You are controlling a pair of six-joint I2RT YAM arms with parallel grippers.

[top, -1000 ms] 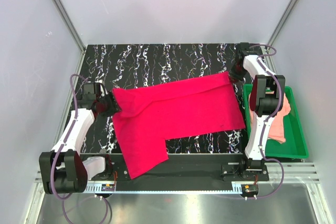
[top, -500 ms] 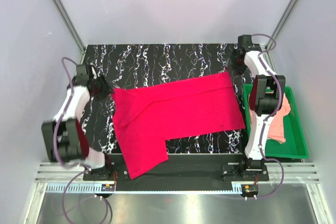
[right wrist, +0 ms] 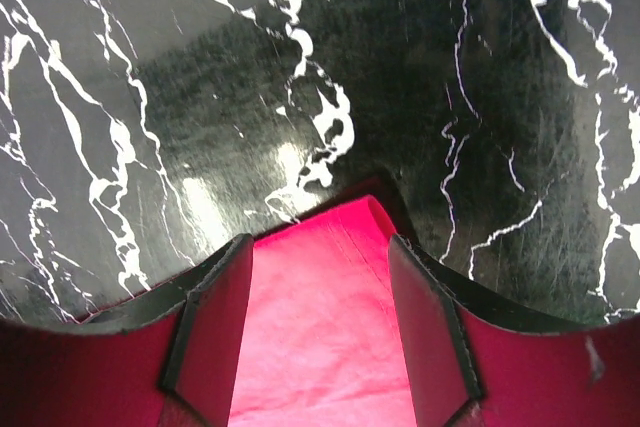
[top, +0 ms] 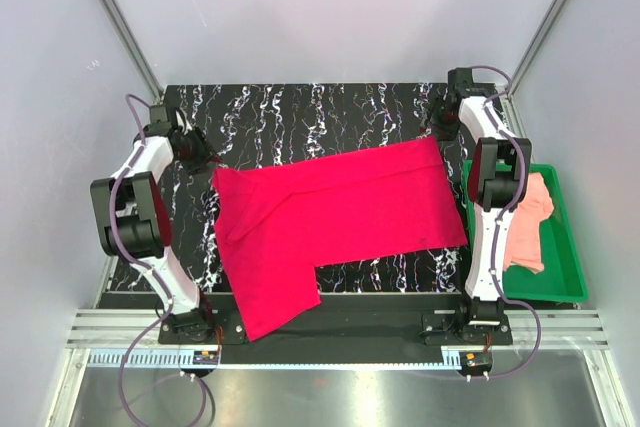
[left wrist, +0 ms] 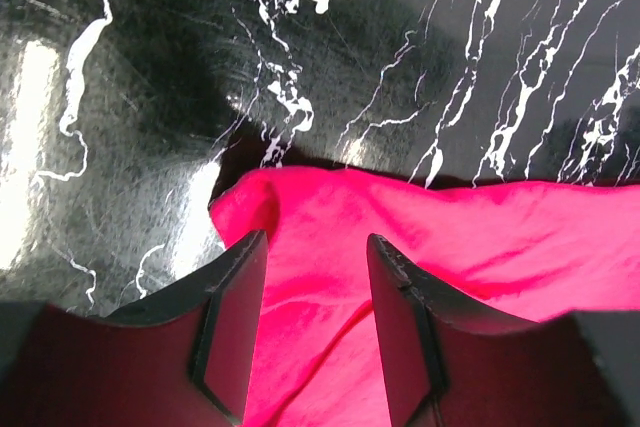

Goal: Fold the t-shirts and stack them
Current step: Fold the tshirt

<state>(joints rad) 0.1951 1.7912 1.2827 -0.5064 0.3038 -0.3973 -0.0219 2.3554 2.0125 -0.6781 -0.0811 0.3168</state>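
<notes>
A large t-shirt (top: 340,212) lay spread across the middle of the table (top: 300,112), its near-left part reaching past the table's near edge. The left gripper (top: 200,152) was at the shirt's far-left corner and the right gripper (top: 440,127) at its far-right corner. A tray (top: 570,247) stood at the table's right side, beyond the right arm, with a smaller t-shirt (top: 530,227) lying inside it.

Two arms (top: 487,242) — white links, black joints, purple cables (top: 124,392), dark wedge-shaped fingers (left wrist: 232,317)
</notes>
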